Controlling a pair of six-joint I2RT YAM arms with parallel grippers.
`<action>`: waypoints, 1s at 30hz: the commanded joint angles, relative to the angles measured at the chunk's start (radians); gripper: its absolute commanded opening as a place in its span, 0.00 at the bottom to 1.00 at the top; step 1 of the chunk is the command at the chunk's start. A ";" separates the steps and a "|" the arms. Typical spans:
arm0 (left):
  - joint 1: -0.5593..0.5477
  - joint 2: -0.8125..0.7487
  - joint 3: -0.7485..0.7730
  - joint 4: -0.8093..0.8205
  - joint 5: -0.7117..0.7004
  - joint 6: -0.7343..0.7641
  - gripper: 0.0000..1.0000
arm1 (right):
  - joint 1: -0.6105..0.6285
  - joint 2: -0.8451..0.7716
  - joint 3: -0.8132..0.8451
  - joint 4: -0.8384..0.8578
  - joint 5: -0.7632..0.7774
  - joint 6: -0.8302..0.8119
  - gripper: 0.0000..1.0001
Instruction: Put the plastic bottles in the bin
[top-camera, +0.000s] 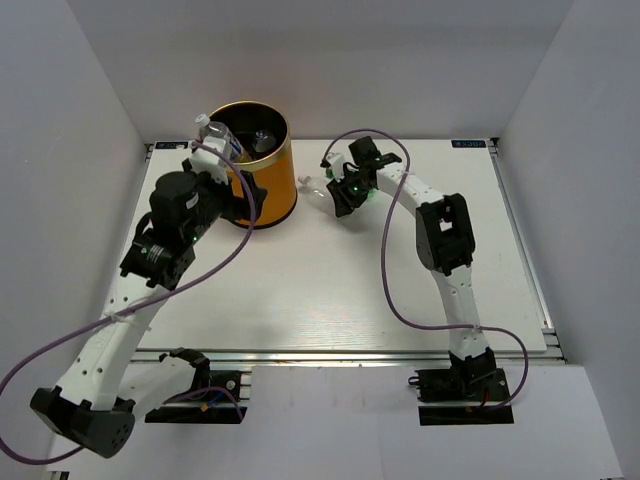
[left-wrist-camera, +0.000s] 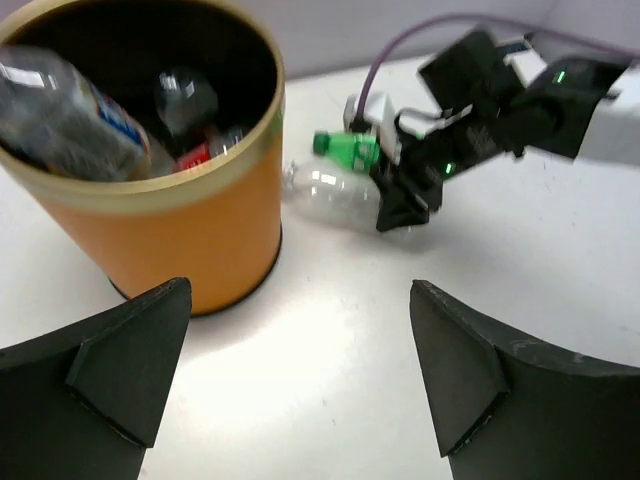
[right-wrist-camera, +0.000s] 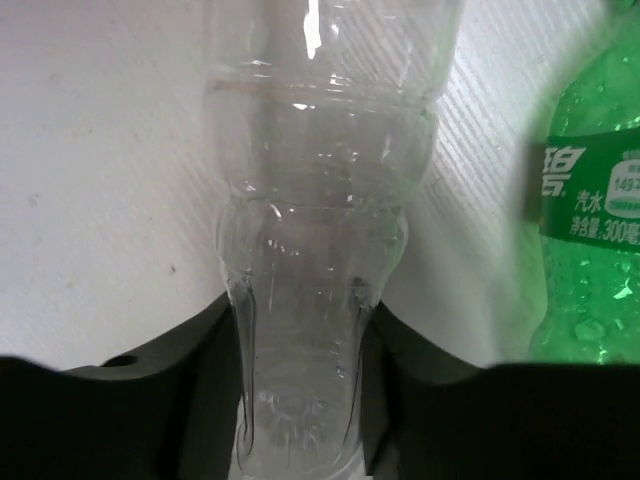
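Note:
The orange-yellow bin (top-camera: 268, 185) stands at the back left and holds several bottles. A clear bottle with a blue-white label (top-camera: 216, 136) leans on its rim, seen also in the left wrist view (left-wrist-camera: 70, 112). My left gripper (top-camera: 236, 196) is open and empty beside the bin (left-wrist-camera: 190, 235), its fingertips (left-wrist-camera: 165, 310) wide apart over bare table. My right gripper (top-camera: 332, 195) is shut on a clear unlabelled bottle (right-wrist-camera: 310, 250) lying on the table right of the bin (left-wrist-camera: 330, 198). A green bottle (right-wrist-camera: 590, 250) lies close beside it (left-wrist-camera: 345, 149).
The white table (top-camera: 330, 290) has raised metal edges, and white walls close in on the left, back and right. Purple cables loop off both arms. Inside the bin I see a clear bottle (left-wrist-camera: 186, 96) and a red label (left-wrist-camera: 196, 156).

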 joint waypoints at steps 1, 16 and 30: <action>0.002 -0.049 -0.104 -0.013 0.016 -0.077 1.00 | -0.032 -0.100 0.019 -0.055 -0.110 -0.012 0.00; 0.002 -0.223 -0.446 -0.035 0.079 -0.166 1.00 | -0.023 -0.451 -0.078 0.619 -0.154 0.209 0.00; 0.002 -0.304 -0.532 -0.059 0.099 -0.229 1.00 | 0.139 -0.018 0.321 1.183 -0.452 0.561 0.21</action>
